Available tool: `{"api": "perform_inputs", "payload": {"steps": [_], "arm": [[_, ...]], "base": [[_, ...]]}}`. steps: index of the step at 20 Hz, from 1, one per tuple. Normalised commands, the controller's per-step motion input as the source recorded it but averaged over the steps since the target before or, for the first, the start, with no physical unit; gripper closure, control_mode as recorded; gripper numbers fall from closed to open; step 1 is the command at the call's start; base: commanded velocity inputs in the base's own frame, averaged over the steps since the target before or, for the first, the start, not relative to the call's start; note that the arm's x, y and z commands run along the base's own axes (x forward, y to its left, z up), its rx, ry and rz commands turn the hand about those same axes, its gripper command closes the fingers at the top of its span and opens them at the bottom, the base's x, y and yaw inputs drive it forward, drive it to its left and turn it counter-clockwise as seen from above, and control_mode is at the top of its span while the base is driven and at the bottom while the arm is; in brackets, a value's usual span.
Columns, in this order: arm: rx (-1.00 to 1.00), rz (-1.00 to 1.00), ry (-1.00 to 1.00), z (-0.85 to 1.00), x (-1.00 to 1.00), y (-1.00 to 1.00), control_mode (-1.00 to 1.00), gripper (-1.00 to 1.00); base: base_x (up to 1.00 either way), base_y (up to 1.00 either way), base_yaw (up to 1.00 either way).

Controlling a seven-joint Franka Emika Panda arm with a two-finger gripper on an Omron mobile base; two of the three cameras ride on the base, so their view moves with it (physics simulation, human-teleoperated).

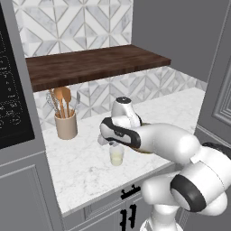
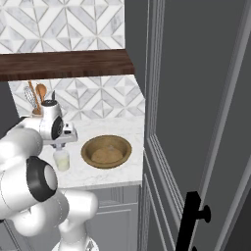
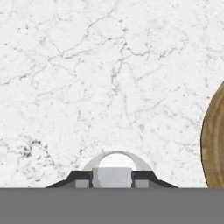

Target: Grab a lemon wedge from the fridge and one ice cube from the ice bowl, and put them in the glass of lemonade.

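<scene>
The fridge (image 2: 206, 98) fills the right half of the right base view as a tall dark grey panelled face, with a black handle low on it. Left of it runs the white marble counter (image 1: 85, 167), backed by a grey-and-white diamond-patterned tile wall (image 1: 67, 22) and topped by a dark wooden shelf (image 1: 94, 63). The white arm (image 1: 176, 149) reaches out over the counter's middle, bent so that the hand points straight down.

The ice bowl (image 2: 106, 151), round, shallow and tan-brown, sits on the counter close to the fridge side; in the hand view its rim shows at the right edge. What lies inside it is too blurred to make out. A beige utensil crock (image 1: 66, 125) with wooden spoons and a whisk stands at the back of the counter, well apart from the bowl.

The glass of lemonade (image 1: 116, 155), a small clear tumbler with pale yellowish liquid, stands upright on the counter just beside the bowl, on the side away from the fridge. The end effector (image 3: 112, 177) hangs directly over it, fingertips just above the rim. In the hand view a small pale grey cube, seemingly an ice cube (image 3: 112, 176), sits between the two dark fingers (image 3: 78, 178), which pinch it from both sides, with the glass's curved rim right behind it
</scene>
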Motion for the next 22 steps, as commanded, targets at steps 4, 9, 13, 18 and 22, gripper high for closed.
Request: {"api": "perform_inputs", "payload": {"steps": [4, 9, 13, 18, 22], "arm": [[-0.01, 0.00, -0.02, 0.00, 0.00, 0.13, -1.00, 1.00], [0.00, 0.00, -0.03, 0.00, -0.04, -0.01, -1.00, 1.00], [0.00, 0.00, -0.05, 0.01, -0.32, -0.09, -1.00, 1.00], [0.00, 0.02, -0.04, 0.00, -0.18, 0.00, -1.00, 1.00], [0.00, 0.01, 0.00, 0.00, -0.01, -0.07, -1.00, 1.00]], "base": [[0.00, 0.00, 0.00], [0.00, 0.00, 0.00], [0.00, 0.00, 0.00], [0.00, 0.00, 0.00], [0.00, 0.00, 0.00]]}}
